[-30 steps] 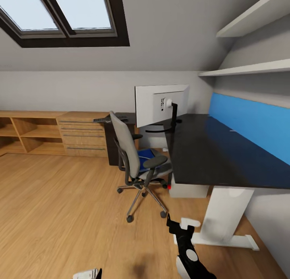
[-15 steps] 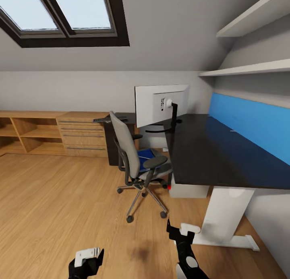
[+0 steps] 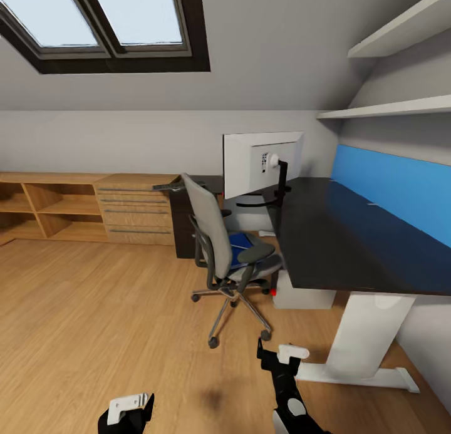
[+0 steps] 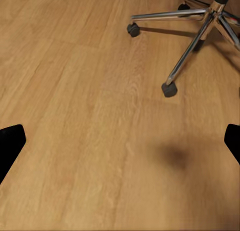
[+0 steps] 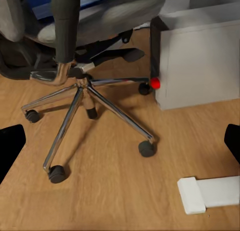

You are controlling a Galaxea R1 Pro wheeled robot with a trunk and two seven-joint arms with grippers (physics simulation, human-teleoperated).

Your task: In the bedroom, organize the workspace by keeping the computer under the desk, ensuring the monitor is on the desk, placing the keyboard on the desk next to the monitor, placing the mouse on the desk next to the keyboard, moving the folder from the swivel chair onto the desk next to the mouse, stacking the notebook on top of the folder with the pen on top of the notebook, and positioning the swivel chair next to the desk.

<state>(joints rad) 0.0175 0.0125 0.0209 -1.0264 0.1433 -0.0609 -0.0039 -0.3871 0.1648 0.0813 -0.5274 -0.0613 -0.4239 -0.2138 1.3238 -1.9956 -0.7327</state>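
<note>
The grey swivel chair (image 3: pixel 222 249) stands on the wood floor beside the black desk (image 3: pixel 351 246), with the blue folder (image 3: pixel 241 243) on its seat. The white monitor (image 3: pixel 263 161) stands on the desk's far end. A light grey computer (image 3: pixel 304 291) sits on the floor under the desk, also seen as the computer (image 5: pixel 200 61). My left gripper (image 3: pixel 128 412) and right gripper (image 3: pixel 277 357) hang low in front of the chair, both open and empty. The right wrist view looks at the chair base (image 5: pixel 82 91).
A dark flat item, possibly the keyboard (image 3: pixel 173 185), lies on the low cabinet behind the chair. Wooden drawers and shelves (image 3: pixel 81 211) line the far wall. The desk's white foot (image 3: pixel 369 371) lies to my right. Open floor (image 4: pixel 100 116) spreads to the left.
The whole view has shifted, with the chair and desk now further right and slightly nearer. My left gripper has come up into view at the bottom edge.
</note>
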